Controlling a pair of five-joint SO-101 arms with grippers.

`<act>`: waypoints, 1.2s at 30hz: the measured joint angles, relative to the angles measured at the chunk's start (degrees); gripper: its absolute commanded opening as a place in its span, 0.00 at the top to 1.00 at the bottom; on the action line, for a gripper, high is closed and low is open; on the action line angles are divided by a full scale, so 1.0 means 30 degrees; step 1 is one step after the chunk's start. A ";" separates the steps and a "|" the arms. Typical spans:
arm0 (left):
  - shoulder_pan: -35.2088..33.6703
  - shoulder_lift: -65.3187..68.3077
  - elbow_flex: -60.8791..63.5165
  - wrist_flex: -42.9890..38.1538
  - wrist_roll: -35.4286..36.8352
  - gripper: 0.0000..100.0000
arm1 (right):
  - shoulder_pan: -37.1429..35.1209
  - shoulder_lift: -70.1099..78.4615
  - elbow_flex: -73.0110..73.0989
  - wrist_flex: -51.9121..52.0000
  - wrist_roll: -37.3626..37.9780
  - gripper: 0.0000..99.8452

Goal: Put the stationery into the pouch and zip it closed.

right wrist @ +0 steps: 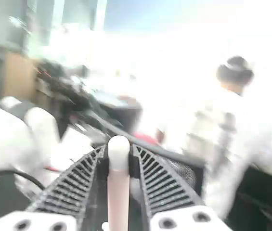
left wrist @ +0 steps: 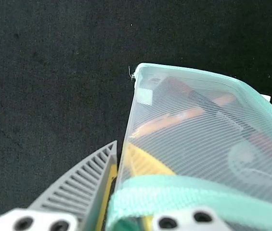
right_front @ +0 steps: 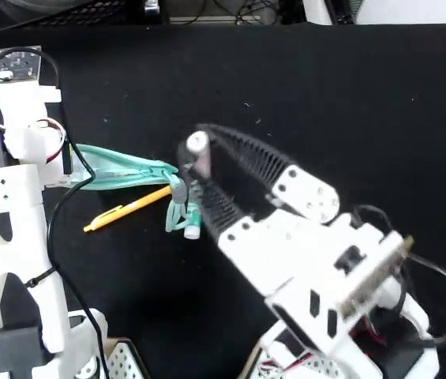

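Right gripper (right wrist: 119,148): both black ribbed fingers (right wrist: 162,185) press against a pen (right wrist: 119,187), one on each side. The pen is whitish and round-ended and lies along the fingers' length. Its end pokes just past the fingertips. White finger mounts (right wrist: 184,221) with screw holes sit at the base. The gripper points up into the room. Behind it are pale shapes and a dark cable (right wrist: 18,175), which cannot be identified further.

The pouch (right_front: 124,172) is translucent with teal trim, stretched along the black counter (right_front: 325,95), one end pinched in the left gripper (right_front: 69,167); orange sticks (left wrist: 169,122) show through its ribbed wall; a yellow pen (right_front: 128,207) lies slantwise just beside it; a white-capped, teal-ended marker (right_front: 197,143) stands near upright at the pouch's other end, clamped in the right gripper (right_front: 193,162).
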 measured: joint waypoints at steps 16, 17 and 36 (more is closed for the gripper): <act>0.0000 0.0000 0.0000 0.0000 0.0000 0.97 | -0.1993 0.1582 0.7502 -1.1780 0.0000 0.99; 0.0000 0.0000 0.0000 0.0000 0.0000 0.97 | -0.1993 0.1963 0.7590 -1.1956 0.0000 0.99; 0.0000 0.0000 0.0000 0.0000 0.0000 0.97 | -0.1993 0.6154 0.1993 0.1407 0.0879 0.78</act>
